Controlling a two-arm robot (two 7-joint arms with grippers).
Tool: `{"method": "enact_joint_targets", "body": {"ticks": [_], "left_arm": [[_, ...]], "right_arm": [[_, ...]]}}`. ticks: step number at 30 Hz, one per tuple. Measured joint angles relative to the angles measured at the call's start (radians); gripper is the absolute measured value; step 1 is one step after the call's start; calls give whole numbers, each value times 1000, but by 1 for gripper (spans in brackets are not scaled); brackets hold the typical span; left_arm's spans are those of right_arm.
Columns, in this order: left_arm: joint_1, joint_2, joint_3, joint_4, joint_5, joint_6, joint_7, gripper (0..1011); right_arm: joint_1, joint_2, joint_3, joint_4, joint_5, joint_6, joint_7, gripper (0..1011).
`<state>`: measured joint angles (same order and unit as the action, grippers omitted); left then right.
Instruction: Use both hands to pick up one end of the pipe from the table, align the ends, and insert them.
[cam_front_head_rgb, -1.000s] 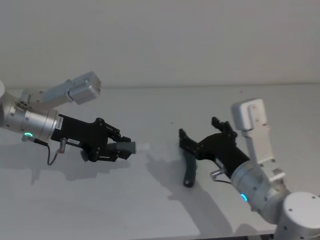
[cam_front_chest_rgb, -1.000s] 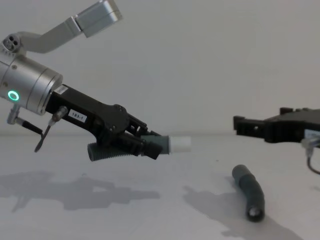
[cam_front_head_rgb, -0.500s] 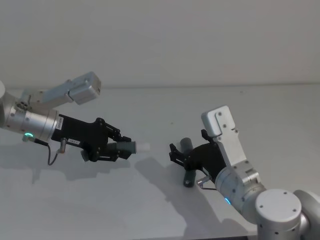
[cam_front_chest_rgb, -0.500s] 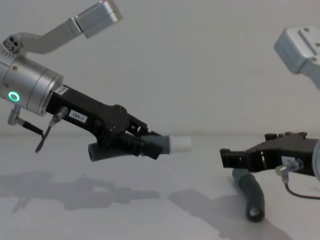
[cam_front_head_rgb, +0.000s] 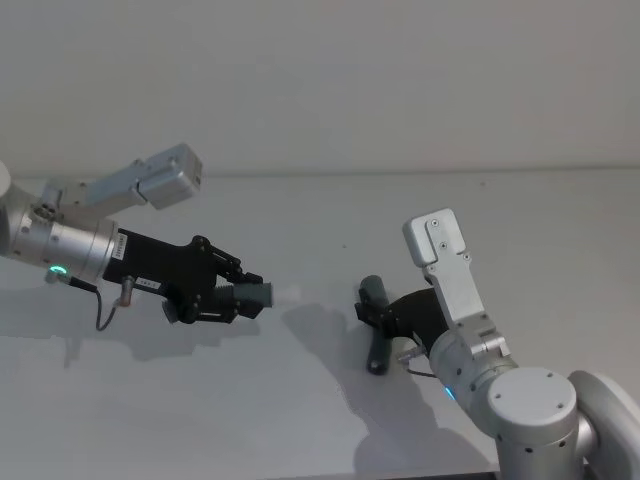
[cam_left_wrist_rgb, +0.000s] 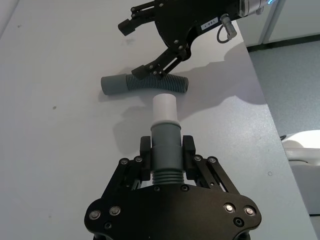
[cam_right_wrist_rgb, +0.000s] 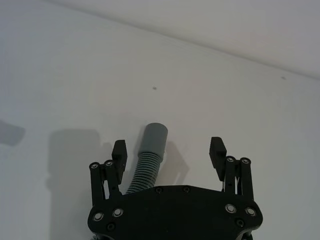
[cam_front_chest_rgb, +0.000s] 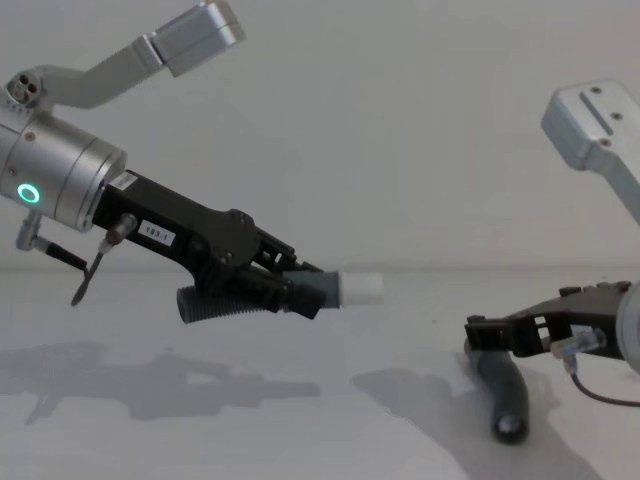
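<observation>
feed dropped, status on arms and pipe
Left end effector shut on white-tipped piece, aloft. Right end effector open over grey piece on table. Nothing between.

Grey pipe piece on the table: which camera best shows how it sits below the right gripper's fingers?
Right wrist view: it looks along the open right gripper, the grey pipe piece lying off-centre, nearer one finger. The left wrist view shows nearly its full length on the table; head and chest views show it partly covered.

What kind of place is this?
Probably a robotics lab bench: plain white table, bare white wall, black plastic left gripper holding one dark-grey ribbed hose piece, right gripper open above the second piece.
</observation>
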<state>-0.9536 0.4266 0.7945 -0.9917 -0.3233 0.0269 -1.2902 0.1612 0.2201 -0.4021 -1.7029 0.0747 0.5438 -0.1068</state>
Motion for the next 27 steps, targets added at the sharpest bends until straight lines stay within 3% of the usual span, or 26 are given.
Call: {"method": "enact_joint_targets", "body": {"ticks": [16, 27], "left_arm": [[0, 0, 0, 0, 0, -1, 0, 332], [0, 0, 0, 0, 0, -1, 0, 332]], "right_arm": [[-7, -29, 26, -29, 18, 125, 3, 1003], [-7, -32, 21, -40, 31, 161, 41, 1003]]}}
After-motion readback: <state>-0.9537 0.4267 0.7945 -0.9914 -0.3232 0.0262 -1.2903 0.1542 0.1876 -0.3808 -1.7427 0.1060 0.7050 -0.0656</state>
